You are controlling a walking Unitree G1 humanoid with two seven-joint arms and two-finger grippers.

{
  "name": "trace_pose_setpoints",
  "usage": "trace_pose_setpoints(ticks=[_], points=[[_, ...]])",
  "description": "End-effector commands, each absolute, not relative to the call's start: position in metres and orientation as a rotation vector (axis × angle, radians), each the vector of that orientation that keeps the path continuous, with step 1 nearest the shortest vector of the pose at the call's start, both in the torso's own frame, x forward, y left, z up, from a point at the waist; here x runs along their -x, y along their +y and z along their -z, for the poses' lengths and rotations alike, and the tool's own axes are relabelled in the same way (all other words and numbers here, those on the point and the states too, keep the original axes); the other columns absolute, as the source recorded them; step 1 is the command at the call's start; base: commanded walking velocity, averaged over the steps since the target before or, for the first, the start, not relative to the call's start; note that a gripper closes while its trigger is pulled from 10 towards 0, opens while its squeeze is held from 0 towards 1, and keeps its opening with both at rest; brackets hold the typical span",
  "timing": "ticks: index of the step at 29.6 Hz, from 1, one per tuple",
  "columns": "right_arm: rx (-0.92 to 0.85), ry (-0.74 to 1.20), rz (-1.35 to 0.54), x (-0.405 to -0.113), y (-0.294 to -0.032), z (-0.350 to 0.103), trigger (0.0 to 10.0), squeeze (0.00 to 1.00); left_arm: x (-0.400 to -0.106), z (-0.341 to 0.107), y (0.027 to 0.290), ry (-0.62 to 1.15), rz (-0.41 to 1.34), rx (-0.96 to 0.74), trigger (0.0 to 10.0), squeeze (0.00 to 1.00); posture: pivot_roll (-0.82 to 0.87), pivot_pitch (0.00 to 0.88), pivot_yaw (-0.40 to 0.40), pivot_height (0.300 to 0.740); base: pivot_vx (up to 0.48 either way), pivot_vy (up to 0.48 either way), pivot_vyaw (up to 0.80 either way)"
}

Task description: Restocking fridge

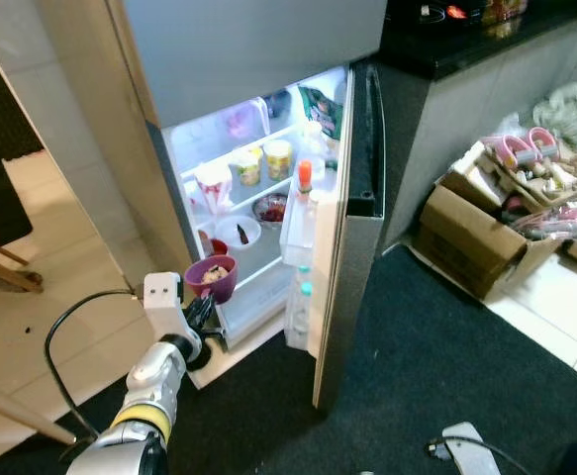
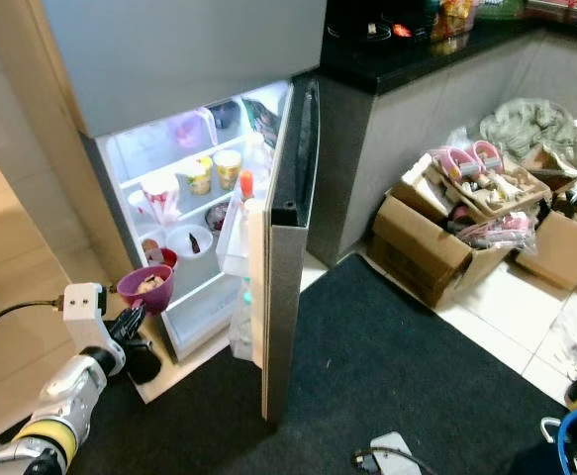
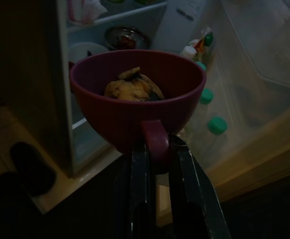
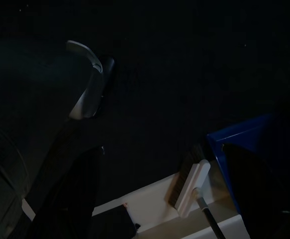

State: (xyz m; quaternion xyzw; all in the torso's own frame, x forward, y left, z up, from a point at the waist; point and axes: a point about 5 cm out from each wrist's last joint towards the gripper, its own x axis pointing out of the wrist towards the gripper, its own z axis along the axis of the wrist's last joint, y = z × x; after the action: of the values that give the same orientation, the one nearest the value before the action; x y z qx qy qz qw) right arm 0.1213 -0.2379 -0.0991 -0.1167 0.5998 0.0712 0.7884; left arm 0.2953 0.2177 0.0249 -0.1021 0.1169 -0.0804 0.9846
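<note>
Left gripper [image 3: 157, 164]: fingers clenched on the handle of a purple cup [image 1: 211, 277], held upright in front of the open fridge [image 1: 258, 198], level with its lower shelves. Cup contents: a brownish lump of food [image 3: 133, 88]. Fridge shelves: jars, a white bowl [image 1: 238, 233], a dark bowl. Door [image 1: 347, 228] racks: bottles with green caps [image 3: 217, 124]. Right gripper [image 4: 159, 194]: hangs idle over dark carpet, fingers spread apart. Beside the fridge: cardboard boxes [image 1: 486, 228] of clutter.

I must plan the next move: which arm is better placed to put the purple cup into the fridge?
Left. Its gripper already grips the purple cup by the handle, right before the open fridge.
</note>
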Motion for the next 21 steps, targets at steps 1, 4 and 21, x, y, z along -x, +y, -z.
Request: trace_pose_setpoints(ticks=[1, 4, 21], points=[[0.244, 1.278, -0.148, -0.123, -0.238, 0.099, 10.0, 0.0, -0.301, -0.031, 0.216, 0.215, 0.181, 0.194, 10.0, 0.0, -0.07, 0.0, -0.01, 0.74, 0.0, -0.461, 0.0], [0.243, 1.279, -0.151, -0.122, -0.237, 0.099, 10.0, 0.0, -0.305, -0.034, 0.215, 0.202, 0.162, 0.195, 10.0, 0.0, -0.07, 0.0, -0.012, 0.74, 0.0, -0.406, 0.0], [0.235, 1.292, -0.145, -0.112, -0.238, 0.102, 10.0, 0.0, -0.336, -0.064, 0.172, 0.11, 0.204, 0.138, 10.0, 0.0, -0.09, 0.0, -0.005, 0.74, 0.0, -0.017, 0.0]])
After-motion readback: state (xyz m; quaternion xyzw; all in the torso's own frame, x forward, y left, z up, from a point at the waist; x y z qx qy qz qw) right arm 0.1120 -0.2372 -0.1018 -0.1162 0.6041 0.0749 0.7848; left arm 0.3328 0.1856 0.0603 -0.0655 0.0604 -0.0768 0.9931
